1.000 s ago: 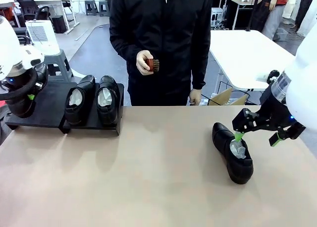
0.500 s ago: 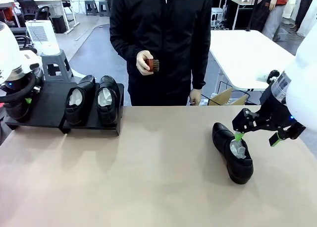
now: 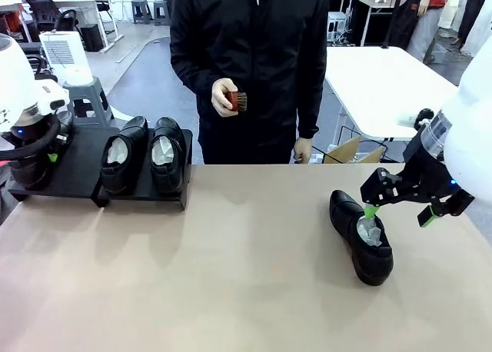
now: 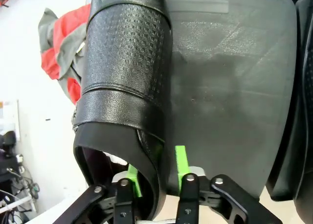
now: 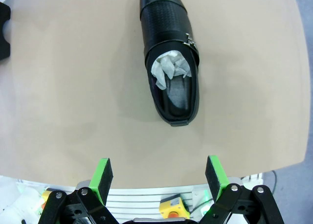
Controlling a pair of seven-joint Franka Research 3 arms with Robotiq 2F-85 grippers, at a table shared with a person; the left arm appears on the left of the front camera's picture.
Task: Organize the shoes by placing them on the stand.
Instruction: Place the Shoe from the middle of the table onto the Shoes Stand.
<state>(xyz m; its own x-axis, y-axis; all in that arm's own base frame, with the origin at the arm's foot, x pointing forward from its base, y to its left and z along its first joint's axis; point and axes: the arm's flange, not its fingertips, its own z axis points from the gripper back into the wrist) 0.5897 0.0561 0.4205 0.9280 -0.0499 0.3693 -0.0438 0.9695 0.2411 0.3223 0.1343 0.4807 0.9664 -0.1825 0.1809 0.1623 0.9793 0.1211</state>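
Observation:
Two black shoes (image 3: pixel 123 156) (image 3: pixel 167 154) with white paper inside sit side by side on the low black stand (image 3: pixel 81 164). Another shoe (image 4: pixel 127 62) lies on the stand's left end (image 4: pixel 230 87). My left gripper (image 4: pixel 155 172) (image 3: pixel 40 154) straddles its heel wall, one green pad inside and one outside. The jaws are slightly apart, with a small gap at the outer pad. The last shoe (image 3: pixel 361 237) (image 5: pixel 168 62) lies on the tan table at the right. My right gripper (image 3: pixel 398 215) (image 5: pixel 159 177) hovers open just above its heel end, touching nothing.
A person stands at the far side, holding a small reddish-brown brush (image 3: pixel 237 101) in one hand. Bare tabletop (image 3: pixel 246 275) stretches between the stand and the right shoe. A white table (image 3: pixel 384 83) stands behind at the right.
The left gripper's jaws have eased apart around the shoe's heel wall, and the left arm has shifted slightly. The right arm and its shoe have not moved.

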